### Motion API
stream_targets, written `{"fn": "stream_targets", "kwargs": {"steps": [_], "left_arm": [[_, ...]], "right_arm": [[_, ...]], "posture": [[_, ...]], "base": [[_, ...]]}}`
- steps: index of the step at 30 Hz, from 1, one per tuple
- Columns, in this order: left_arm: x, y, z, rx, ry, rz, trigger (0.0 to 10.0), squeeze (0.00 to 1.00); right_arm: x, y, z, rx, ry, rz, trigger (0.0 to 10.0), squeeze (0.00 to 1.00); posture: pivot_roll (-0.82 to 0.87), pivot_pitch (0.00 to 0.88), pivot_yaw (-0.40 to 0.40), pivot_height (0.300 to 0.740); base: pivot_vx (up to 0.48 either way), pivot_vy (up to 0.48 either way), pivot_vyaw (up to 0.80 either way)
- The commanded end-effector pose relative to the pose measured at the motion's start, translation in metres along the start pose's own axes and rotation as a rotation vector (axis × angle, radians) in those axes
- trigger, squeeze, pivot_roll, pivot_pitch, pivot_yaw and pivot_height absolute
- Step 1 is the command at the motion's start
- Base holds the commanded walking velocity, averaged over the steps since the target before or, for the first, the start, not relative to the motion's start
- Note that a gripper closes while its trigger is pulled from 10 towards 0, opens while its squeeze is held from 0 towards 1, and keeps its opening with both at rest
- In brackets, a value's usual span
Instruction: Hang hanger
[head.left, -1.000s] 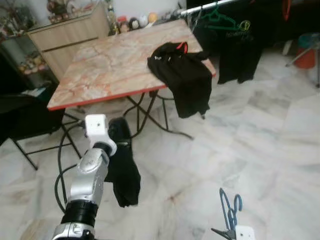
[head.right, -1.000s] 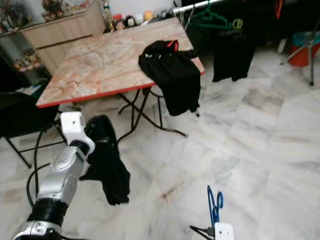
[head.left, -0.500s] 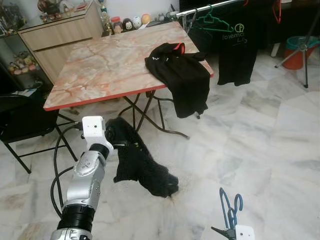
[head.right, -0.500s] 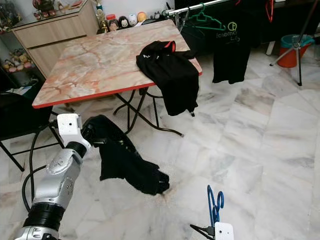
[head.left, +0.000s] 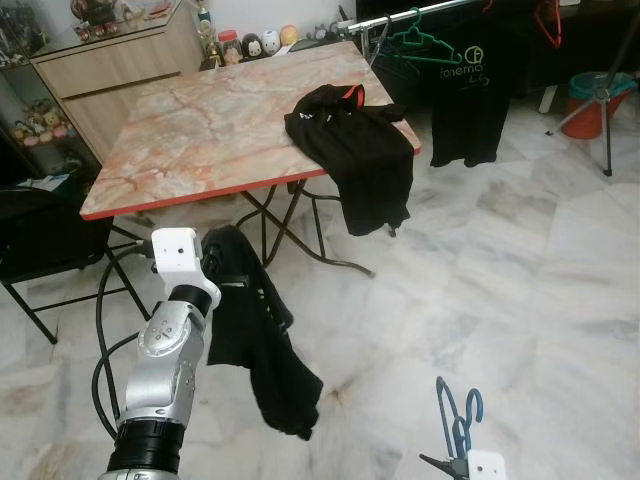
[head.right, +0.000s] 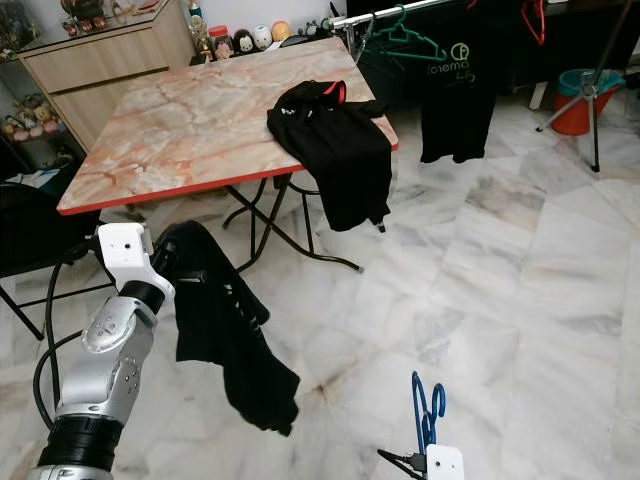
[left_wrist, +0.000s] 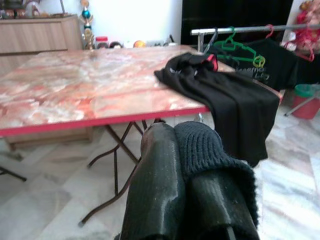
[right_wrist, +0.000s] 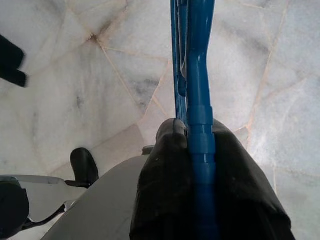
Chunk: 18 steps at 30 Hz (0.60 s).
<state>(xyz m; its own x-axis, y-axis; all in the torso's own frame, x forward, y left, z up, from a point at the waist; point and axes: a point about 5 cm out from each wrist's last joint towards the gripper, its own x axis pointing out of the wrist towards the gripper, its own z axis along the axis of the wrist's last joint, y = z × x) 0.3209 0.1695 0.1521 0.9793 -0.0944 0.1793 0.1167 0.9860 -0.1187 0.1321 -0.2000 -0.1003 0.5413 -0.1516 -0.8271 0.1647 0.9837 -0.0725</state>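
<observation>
While the left gripper (left_wrist: 185, 165) pinches a hanging black garment (head.left: 262, 350) before the table (head.left: 200, 130), the right gripper (right_wrist: 197, 150) clamps a blue hanger (head.left: 458, 420).

A garment (head.left: 355, 150) is draped over the bench (head.left: 200, 130) edge; a rail (head.left: 400, 18) is standing behind, a cabinet (head.left: 110, 70) left.

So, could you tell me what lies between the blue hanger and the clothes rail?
In the left eye view, bare marble floor separates the blue hanger, clamped in the right gripper, from the clothes rail.
</observation>
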Motion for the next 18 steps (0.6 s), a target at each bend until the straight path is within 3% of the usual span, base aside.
{"fn": "stream_targets", "kwargs": {"steps": [1,6,18], "left_arm": [[0.0073,-0.0056,0.0152,-0.014,-0.06,-0.026,10.0,0.0],[0.0121,-0.0105,0.0124,-0.021,-0.045,-0.05,10.0,0.0],[0.0088,-0.0074,0.0218,-0.03,-0.087,-0.013,10.0,0.0]], "right_arm": [[-0.0047,0.0203,-0.0192,0.022,0.072,0.051,10.0,0.0],[-0.0042,0.0174,-0.0176,0.06,0.063,0.031,10.0,0.0],[-0.0059,0.0172,-0.0234,0.016,0.084,0.052,10.0,0.0]], "posture": [[-0.2,0.0,0.185,0.74],[-0.23,0.0,0.198,0.74],[-0.19,0.0,0.158,0.74]], "base": [[0.296,0.0,0.0],[0.309,0.0,0.0],[0.324,0.0,0.0]]}}
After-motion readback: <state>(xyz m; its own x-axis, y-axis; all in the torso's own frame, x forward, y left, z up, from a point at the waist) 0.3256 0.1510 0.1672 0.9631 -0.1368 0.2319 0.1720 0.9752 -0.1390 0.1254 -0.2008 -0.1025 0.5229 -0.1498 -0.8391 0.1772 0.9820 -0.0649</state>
